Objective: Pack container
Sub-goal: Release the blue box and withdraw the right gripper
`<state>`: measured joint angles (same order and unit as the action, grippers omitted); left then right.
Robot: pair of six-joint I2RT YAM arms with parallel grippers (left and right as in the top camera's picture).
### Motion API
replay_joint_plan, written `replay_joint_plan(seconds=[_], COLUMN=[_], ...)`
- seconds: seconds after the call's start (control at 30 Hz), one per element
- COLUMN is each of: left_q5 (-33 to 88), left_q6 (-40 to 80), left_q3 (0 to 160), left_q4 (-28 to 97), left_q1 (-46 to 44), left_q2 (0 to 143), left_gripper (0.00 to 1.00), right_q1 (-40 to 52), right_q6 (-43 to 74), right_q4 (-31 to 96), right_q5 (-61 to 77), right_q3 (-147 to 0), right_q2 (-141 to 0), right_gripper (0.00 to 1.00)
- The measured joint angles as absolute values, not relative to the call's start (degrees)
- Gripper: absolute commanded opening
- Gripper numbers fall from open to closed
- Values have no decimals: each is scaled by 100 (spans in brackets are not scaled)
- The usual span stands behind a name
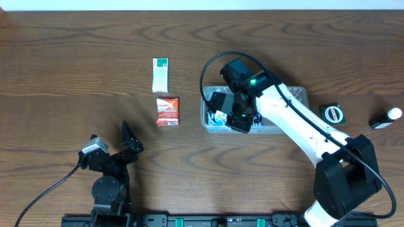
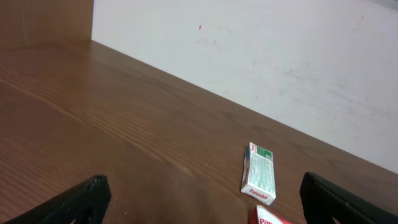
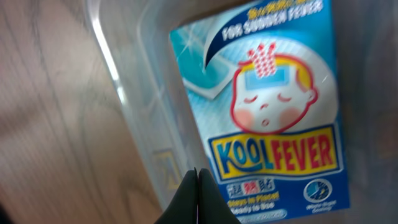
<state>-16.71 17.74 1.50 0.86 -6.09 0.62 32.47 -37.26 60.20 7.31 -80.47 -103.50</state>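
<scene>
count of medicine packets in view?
3. White-and-green box on the wooden table; red-and-white packet beside it; blue Kool Fever packet inside the clear plastic container. The right arm may hide more there.

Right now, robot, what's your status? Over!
Left tool open, parked near its base. Right tool shut, empty, over the container. Koolfever packet inside; green-white box and red packet out on the table. Nothing seen blocking.

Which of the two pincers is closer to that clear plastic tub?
The right. The right pincer hangs shut over the container, at its left end; the left pincer sits open, well off to the container's left.
</scene>
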Motion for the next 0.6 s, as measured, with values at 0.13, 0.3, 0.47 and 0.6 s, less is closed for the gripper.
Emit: replay_joint_plan(seconds=[0.13, 0.3, 0.47, 0.6], left_q5=[-1671, -1671, -1671, -1669], left_q6=[1774, 1774, 1774, 1774], left_q3=[150, 150, 150, 150], left_q4=[86, 86, 84, 86], left_q1=[-609, -609, -609, -609], left_q2=[62, 62, 62, 62], left_gripper=[98, 98, 98, 98], right_q1=[3247, 3203, 2746, 1900], right_q6=[-3612, -3168, -2611, -2246], right_q4=[5640, 5459, 5640, 6023], right_q5=[781, 808, 762, 681], right_q3=[-8047, -8158, -8490, -8580], right_q2=[-10350, -10337, -10001, -9227], right_gripper=[10, 13, 17, 35])
